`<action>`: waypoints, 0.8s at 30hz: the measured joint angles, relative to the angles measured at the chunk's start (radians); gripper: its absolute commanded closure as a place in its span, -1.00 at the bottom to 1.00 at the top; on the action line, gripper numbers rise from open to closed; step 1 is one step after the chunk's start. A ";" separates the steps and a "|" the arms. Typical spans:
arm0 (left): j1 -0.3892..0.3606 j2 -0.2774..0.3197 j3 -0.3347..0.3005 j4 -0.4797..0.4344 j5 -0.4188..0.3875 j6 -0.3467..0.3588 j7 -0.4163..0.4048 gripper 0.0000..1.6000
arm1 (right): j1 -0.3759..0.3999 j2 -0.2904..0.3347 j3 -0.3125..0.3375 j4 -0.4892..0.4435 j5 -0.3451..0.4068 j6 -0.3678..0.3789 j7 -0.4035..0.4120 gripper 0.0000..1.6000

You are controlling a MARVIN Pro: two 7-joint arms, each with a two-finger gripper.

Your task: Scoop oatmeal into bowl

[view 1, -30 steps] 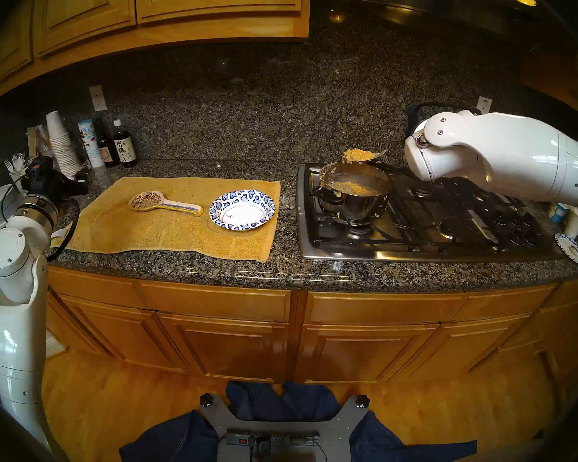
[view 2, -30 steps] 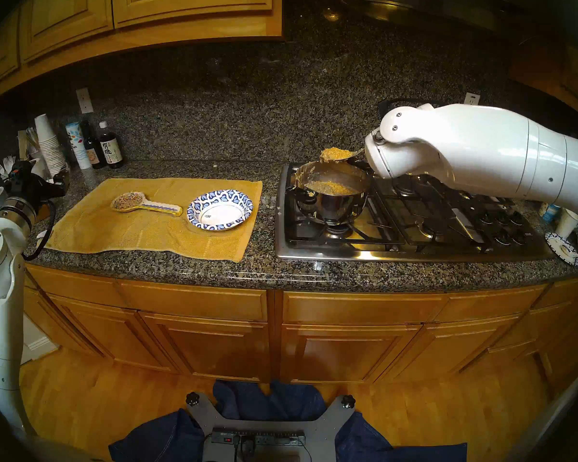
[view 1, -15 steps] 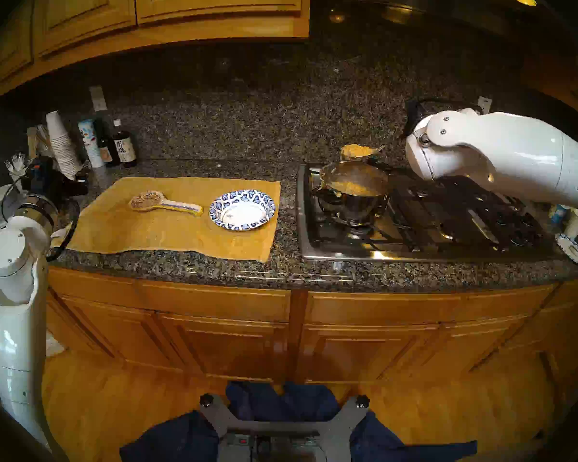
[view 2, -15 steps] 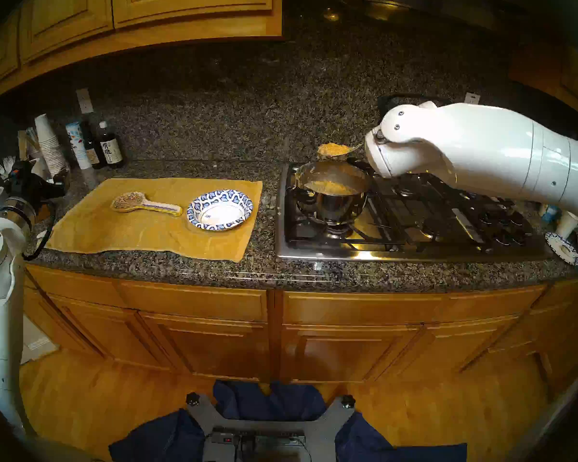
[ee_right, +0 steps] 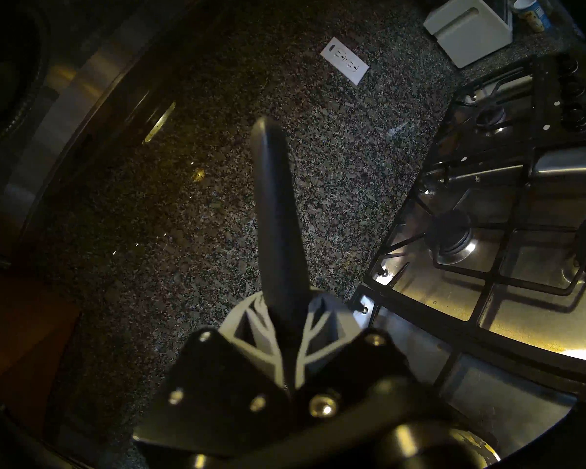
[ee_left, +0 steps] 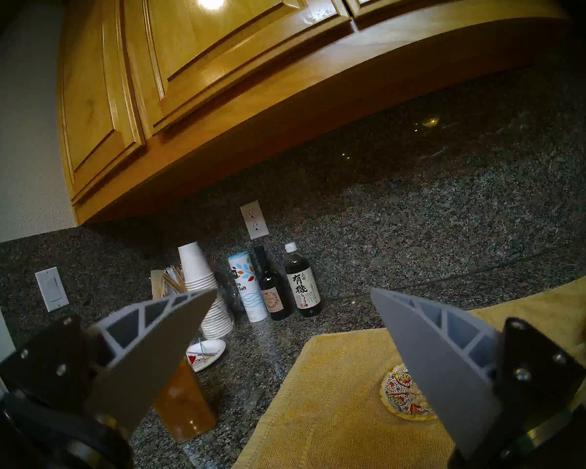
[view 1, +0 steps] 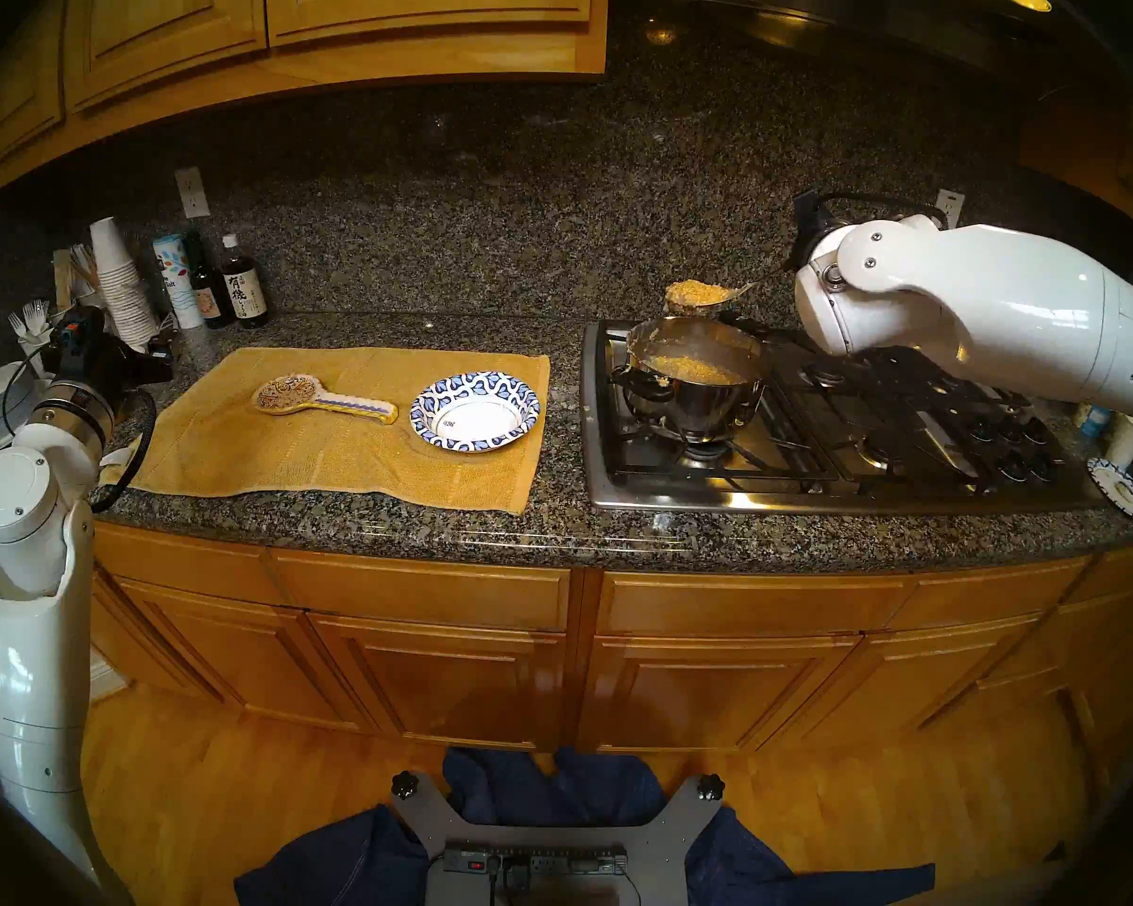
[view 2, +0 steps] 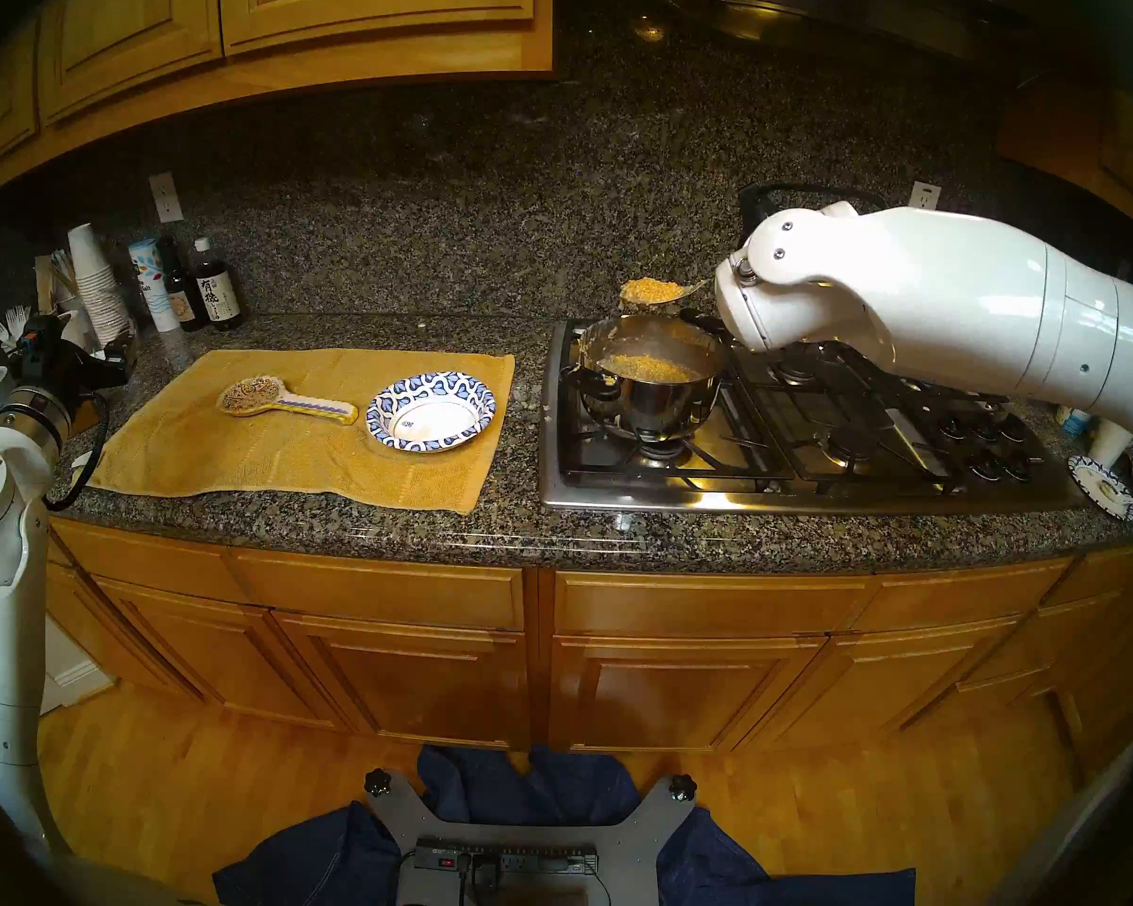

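Observation:
Tan oatmeal (view 1: pixel 688 366) lies in a steel pot (view 1: pixel 695 401) on the stove's left front burner. A metal spoon (view 1: pixel 698 295) heaped with oatmeal (view 2: pixel 649 290) hangs just above the pot's far rim. My right gripper (ee_right: pixel 290 309) is shut on the spoon's black handle (ee_right: pixel 278 214); in the head views my right wrist hides the gripper. The blue-and-white paper bowl (view 1: pixel 475 412) sits with a bare white centre on the yellow towel, left of the stove. My left gripper (ee_left: pixel 291 295) is open and empty at the counter's far left.
A gas stove (view 1: pixel 878 427) fills the right of the counter. A colourful spoon rest (view 1: pixel 322 398) lies on the yellow towel (view 1: pixel 328 453). Bottles (view 1: pixel 243 293) and stacked paper cups (view 1: pixel 119 283) stand at the back left. Used paper plates (view 1: pixel 1123 486) and a cup sit at the far right.
The loaded spoon has risen a little and shifted slightly left above the pot. The left arm has not moved.

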 measured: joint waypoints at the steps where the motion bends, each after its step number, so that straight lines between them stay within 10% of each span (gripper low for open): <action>1: 0.000 0.000 0.000 0.000 0.000 0.000 0.000 -1.00 | -0.004 -0.002 0.006 -0.002 -0.001 0.000 0.000 1.00; 24: 0.002 0.002 0.001 0.000 -0.002 -0.001 0.003 -1.00 | -0.072 -0.184 0.110 0.040 0.006 0.000 0.004 1.00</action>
